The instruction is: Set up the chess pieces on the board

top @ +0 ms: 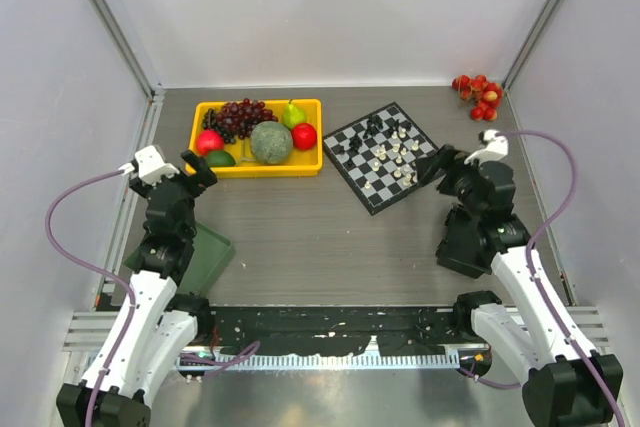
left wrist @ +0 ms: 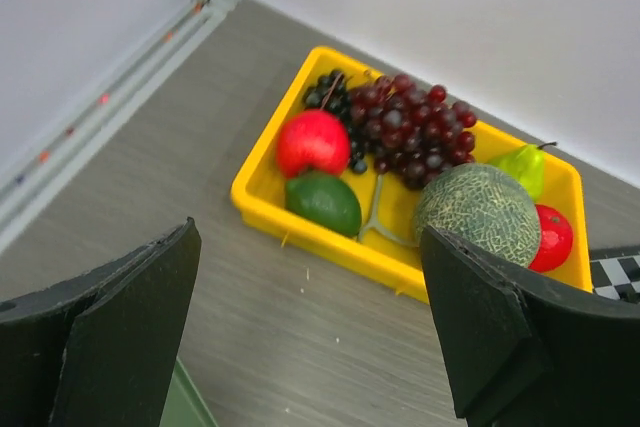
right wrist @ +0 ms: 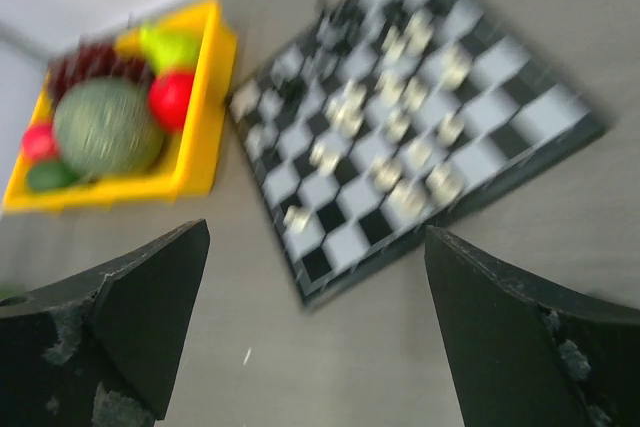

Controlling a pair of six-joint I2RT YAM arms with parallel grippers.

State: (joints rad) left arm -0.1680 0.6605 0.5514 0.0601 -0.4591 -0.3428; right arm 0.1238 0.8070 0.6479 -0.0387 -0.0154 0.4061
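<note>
Right now both claws, left claw and right claw, gape empty; chess pieces sit scattered mid-board.

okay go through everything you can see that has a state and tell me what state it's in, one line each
left gripper: open, empty, above the table.
right gripper: open, empty, near the board.
chess pieces: scattered on the board, not in starting rows.
board: flat, turned at an angle.
yellow tray: full of fruit.
</note>
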